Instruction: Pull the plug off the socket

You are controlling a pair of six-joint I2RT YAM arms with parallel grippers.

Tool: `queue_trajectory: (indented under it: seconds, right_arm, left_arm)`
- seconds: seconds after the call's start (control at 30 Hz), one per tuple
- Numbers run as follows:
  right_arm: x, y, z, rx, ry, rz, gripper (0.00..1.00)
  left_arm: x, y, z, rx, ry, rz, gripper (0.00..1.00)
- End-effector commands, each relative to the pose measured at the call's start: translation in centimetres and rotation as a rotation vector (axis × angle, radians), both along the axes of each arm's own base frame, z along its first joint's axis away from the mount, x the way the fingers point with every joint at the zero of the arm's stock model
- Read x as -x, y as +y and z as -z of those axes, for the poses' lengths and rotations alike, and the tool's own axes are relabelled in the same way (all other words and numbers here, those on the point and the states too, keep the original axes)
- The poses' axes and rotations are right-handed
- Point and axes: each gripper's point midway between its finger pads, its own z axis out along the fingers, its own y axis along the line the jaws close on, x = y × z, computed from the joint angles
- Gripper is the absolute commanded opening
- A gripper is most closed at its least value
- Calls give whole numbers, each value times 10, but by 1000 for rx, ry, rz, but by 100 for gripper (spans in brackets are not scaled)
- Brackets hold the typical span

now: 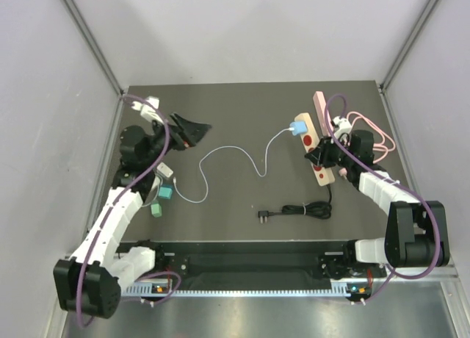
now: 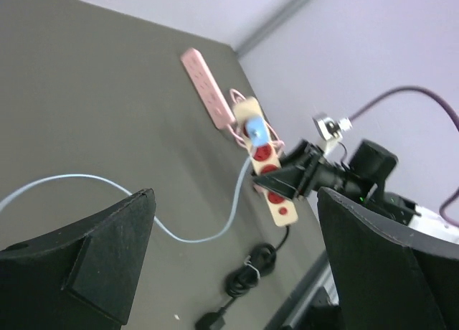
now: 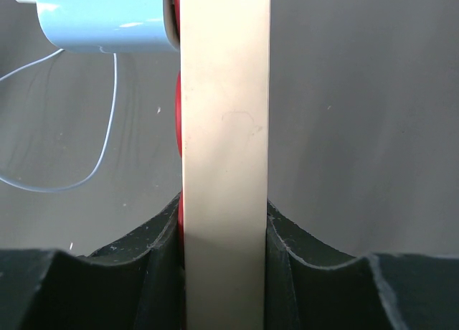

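- Well, the blue plug (image 1: pixel 299 126) (image 2: pixel 257 133) (image 3: pixel 100 18) is seated in the beige socket strip (image 1: pixel 325 178) (image 2: pixel 281 209) (image 3: pixel 224 115), at the strip's far end, on the right half of the dark tabletop (image 1: pixel 242 110).
- The right tool (image 1: pixel 321 160) (image 2: pixel 297 173) (image 3: pixel 224 222) is clamped on that strip. Its two black fingers press the strip's socket face and back, nearer the near end, a short way from the plug.
- From the right wrist the strip shows edge-on between the fingers. Red socket faces peek out on its left side, and the plug sticks out to the left at the top.
- The left tool (image 1: pixel 194 132) (image 2: pixel 237 258) has its fingers spread wide apart. It sits over the left half of the tabletop, well apart from the plug, and is turned toward the strip.
- A thin pale cable (image 1: pixel 228 148) (image 2: pixel 72 178) (image 3: pixel 115 100) runs from the plug and snakes leftward across the tabletop toward the left arm.
- A pink strip (image 1: pixel 320 103) (image 2: pixel 204 82) lies just beyond the beige one, its pink cord looped to the right.
- A coiled black cable (image 1: pixel 305 209) (image 2: pixel 251 269) lies on the tabletop, nearer than the strip.
- Two small teal blocks (image 1: pixel 164 195) sit close beside the left arm.
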Motion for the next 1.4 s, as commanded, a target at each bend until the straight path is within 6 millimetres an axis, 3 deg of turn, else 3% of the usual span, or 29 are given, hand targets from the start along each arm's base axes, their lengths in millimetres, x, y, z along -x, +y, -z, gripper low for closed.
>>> queue_trajectory:
  seconds: [0.0,0.07,0.1,0.17,0.23,0.27,0.3,0.33,0.4,0.47,0.5,0.53,0.57,0.63,0.67,0.73,0.77,0.83,1.03,1.07,1.1,1.37]
  right_arm:
    - [-19,2,-45,-2,-184,-39,0]
    - [-19,3,-46,-3,-186,-42,0]
    - [-19,3,-46,-3,-185,-40,0]
    - [-19,3,-46,-5,-184,-42,0]
    - [-18,4,-46,-10,-181,-43,0]
    - [-18,4,-47,-14,-182,-43,0]
    - [-18,4,-47,-16,-182,-42,0]
    - [-17,5,-48,-20,-183,-43,0]
    - [-17,5,-50,-25,-188,-45,0]
    - [-15,6,-52,-31,-190,-47,0]
    - [-15,7,-53,-33,-192,-49,0]
    - [-15,7,-53,-38,-191,-51,0]
    - [-14,7,-53,-39,-192,-50,0]
    - [-14,8,-56,-43,-196,-53,0]
    - [-14,8,-55,-45,-194,-54,0]
    - [-14,8,-57,-47,-199,-55,0]
    - [-14,9,-58,-49,-201,-56,0]
    - [-13,9,-59,-50,-204,-60,0]
    - [-12,10,-60,-56,-206,-65,0]
    - [-12,10,-62,-57,-210,-66,0]
    - [-12,11,-61,-57,-209,-69,0]
    - [-11,11,-66,-57,-222,-68,0]
  left_arm:
    - [5,-38,-32,18,-103,64,99]
    - [2,-57,-30,33,-94,76,99]
    - [12,-78,-30,40,-96,125,99]
    - [7,-99,-23,55,-80,121,99]
    - [18,-131,-20,65,-75,169,99]
    - [14,-145,-10,59,-57,178,99]
    - [18,-161,-11,66,-58,184,99]
    - [13,-175,4,56,-22,187,98]
    - [15,-197,5,83,-13,188,98]
    - [9,-217,22,80,22,184,97]
    - [13,-230,17,97,7,193,97]
    - [2,-236,32,85,30,146,97]
    - [3,-246,28,95,19,148,96]
    - [-7,-258,44,92,47,109,96]
    - [-8,-265,40,104,43,106,96]
    - [-19,-271,56,100,72,62,95]
    - [-23,-275,52,112,68,51,95]
    - [-31,-278,64,103,84,16,95]
    - [-61,-275,75,89,93,-133,94]
    - [-66,-276,70,95,83,-149,94]
    - [-69,-278,78,74,83,-158,93]
    - [-88,-296,83,51,113,-182,87]
